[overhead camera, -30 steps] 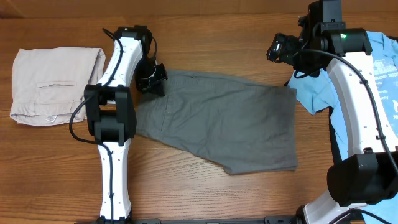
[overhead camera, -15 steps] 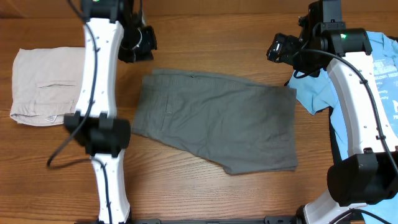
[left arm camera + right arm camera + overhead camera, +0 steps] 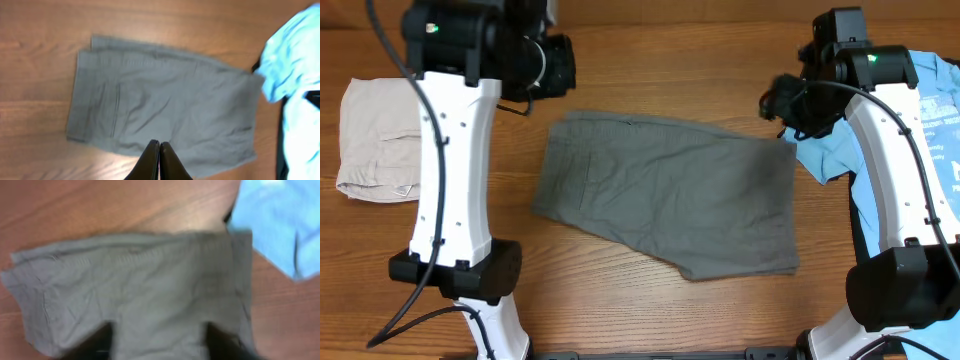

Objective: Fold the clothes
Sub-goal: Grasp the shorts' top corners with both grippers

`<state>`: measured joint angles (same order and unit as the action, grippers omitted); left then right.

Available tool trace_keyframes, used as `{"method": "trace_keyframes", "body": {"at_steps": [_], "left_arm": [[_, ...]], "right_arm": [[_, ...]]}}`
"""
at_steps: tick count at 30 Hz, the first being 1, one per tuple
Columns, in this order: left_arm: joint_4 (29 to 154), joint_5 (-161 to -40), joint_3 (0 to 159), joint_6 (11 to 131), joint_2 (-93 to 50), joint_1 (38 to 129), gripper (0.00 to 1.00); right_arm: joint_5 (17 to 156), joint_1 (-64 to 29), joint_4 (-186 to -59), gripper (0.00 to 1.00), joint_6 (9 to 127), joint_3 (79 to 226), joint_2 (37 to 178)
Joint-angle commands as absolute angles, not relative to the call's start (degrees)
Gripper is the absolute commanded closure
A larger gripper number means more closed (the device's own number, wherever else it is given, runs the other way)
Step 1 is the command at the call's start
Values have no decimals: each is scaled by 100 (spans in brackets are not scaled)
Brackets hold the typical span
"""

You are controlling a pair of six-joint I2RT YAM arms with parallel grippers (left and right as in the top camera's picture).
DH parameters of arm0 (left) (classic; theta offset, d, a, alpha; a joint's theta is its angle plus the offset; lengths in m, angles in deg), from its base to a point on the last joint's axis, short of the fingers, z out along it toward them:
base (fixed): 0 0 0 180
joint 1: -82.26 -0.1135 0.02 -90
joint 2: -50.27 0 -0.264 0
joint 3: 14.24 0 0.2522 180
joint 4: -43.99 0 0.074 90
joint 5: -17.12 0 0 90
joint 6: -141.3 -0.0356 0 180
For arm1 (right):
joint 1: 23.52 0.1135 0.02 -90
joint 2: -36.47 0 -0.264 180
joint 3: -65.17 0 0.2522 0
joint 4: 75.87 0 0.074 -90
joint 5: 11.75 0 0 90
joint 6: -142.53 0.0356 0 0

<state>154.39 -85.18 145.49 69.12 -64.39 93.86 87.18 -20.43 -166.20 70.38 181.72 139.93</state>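
The dark grey shorts (image 3: 670,195) lie flat in the middle of the table, waistband to the left and slit pocket up. No gripper holds them. My left gripper (image 3: 550,68) is raised high over the back left, beyond the waistband corner. In its wrist view its fingers (image 3: 159,144) are pressed together and empty, looking down on the shorts (image 3: 165,110). My right gripper (image 3: 783,100) hovers by the shorts' back right corner. The right wrist view is blurred, with the shorts (image 3: 140,285) below and the right gripper (image 3: 162,332) showing two dark fingers standing apart.
Folded pale beige shorts (image 3: 380,140) sit at the far left. A light blue T-shirt (image 3: 930,120) lies at the right edge under the right arm, touching the grey shorts' right corner (image 3: 295,65) (image 3: 280,220). Bare wood surrounds the shorts in front and behind.
My left arm has lifted off the waistband corner and risen towards the back left, jaws shut. My right gripper has tipped down towards the shorts' right corner, its fingers drawing closer together.
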Motion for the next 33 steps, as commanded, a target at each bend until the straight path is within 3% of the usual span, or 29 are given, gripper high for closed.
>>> {"method": "trace_keyframes", "body": {"at_steps": [1, 6, 14, 25, 33], "left_arm": [[15454, -8008, 14005, 6834, -6375, 9510, 94], [15176, -7359, 12914, 6974, -6384, 9504, 96], [13579, -7412, 10892, 6978, -6384, 9504, 96], [11190, -7412, 8221, 6974, -6384, 9502, 96], [10263, -7346, 7341, 7177, -6384, 9502, 96]], "right_arm": [[8677, -2027, -16677, 96, 7086, 17872, 13977], [8537, -2027, -16190, 96, 7097, 17109, 14038], [8504, -2027, -14636, 96, 7346, 16028, 14340], [7909, -1973, -14105, 96, 7357, 15907, 15300], [7916, -1951, -13624, 96, 7311, 15903, 15785]]}}
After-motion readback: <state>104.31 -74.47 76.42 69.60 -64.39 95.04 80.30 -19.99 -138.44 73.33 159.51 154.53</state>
